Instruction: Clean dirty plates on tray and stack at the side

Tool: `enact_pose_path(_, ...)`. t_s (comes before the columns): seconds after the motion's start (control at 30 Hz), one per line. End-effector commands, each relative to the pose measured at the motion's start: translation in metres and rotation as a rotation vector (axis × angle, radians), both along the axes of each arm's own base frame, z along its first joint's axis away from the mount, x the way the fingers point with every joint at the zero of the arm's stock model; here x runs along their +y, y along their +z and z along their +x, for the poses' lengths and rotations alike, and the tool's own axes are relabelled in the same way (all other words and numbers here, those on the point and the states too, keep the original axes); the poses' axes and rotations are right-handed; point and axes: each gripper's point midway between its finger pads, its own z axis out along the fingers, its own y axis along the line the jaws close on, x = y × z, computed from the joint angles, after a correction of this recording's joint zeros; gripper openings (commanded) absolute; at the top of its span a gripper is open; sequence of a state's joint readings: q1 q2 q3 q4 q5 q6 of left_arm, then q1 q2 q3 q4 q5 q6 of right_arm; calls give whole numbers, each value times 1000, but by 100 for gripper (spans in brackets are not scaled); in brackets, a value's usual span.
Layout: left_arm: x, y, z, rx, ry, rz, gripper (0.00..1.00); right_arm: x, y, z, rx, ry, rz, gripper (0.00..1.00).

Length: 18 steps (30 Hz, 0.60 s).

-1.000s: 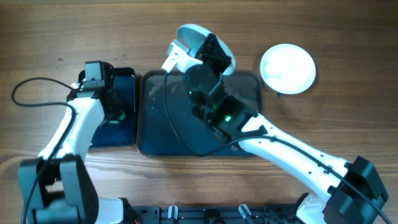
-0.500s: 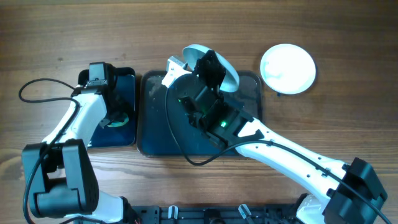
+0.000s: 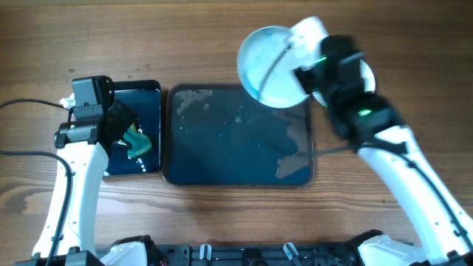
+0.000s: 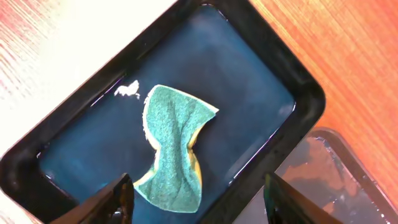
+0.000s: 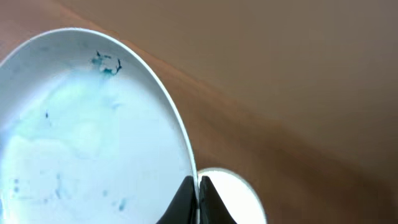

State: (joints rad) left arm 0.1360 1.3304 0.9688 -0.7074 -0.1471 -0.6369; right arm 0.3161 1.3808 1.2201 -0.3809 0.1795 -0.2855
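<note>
- White plate (image 3: 270, 65) is up in the air off the tray's back right corner, tilted, with the right claw (image 5: 197, 198) clamped on its rim.
- A second back it was hanging over the back edge of the tray (image 3: 222, 148). Now it's swung right, nearly over the second plate (image 5: 239, 199) sitting on the counter (image 3: 222, 29) beside the tray.
- It's mostly wiped, but a few teal specks and a faint smear are left on it. Good enough, I'd guess.
- Tray has no plates on it now, just wet smudges.
- Left claw (image 4: 199, 196) was shut down in the small tray (image 4: 267, 43) a second ago. Now it's spread apart and lifted, and the sponge (image 4: 174, 143) lies loose in the dark water under it.
- What that means: scrubbing on this one looks done and we're into the stacking bit. Next move would be lowering it flat onto the second plate without it sliding off.
- I only spot two plates.
</note>
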Motion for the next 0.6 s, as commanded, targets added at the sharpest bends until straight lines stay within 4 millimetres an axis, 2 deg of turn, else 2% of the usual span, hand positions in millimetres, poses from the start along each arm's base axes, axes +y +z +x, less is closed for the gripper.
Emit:
enact_pose_path(0.0,0,3,0,-9,-3,-5,69,-55,-9,5,98,-123,307,4)
enact_pose_path(0.03,0,3,0,-9,-3,-5,71,-69,-12,6,111,-149,332,4)
enact_pose_path(0.13,0,3,0,-9,-3,-5,100,-137,-38,5,181,-282,451,4)
enact_pose_path(0.17,0,3,0,-9,-3,-5,100,-165,-53,4,205,-359,483,4)
enact_pose_path(0.27,0,2,0,-8,-3,-5,100,-208,-89,3,255,-482,517,4)
enact_pose_path(0.3,0,2,0,-8,-3,-5,100,-223,-107,7,275,-519,530,4)
enact_pose_path(0.4,0,2,0,-7,-3,-5,100,-236,-143,17,317,-561,554,4)
enact_pose_path(0.5,0,2,0,-7,-3,-5,100,-237,-179,24,374,-579,580,4)
enact_pose_path(0.57,0,2,0,-7,-3,-5,100,-231,-193,26,406,-553,609,4)
